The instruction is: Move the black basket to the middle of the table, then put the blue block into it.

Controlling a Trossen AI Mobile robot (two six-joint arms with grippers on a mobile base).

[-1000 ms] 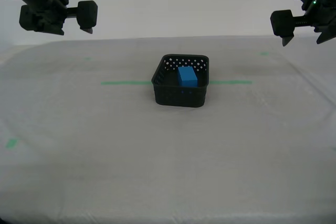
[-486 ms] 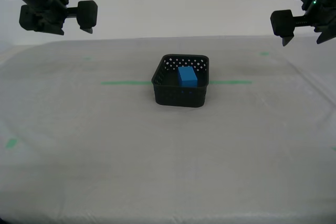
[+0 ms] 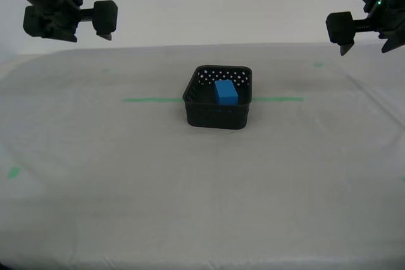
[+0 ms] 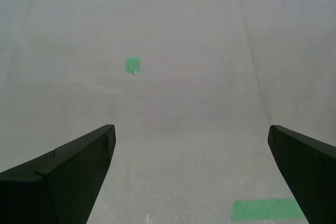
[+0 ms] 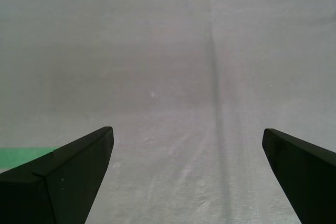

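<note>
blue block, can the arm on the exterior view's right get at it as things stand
Probably yes: the block lies in the open-topped basket, nothing over it, and the arm hangs clear above the table.

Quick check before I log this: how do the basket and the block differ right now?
The black basket is black with walls full of round holes; the blue block is solid bright blue. The basket is several times larger and open-topped, and it stands on the table, while the block sits inside it. Both are squarish.
</note>
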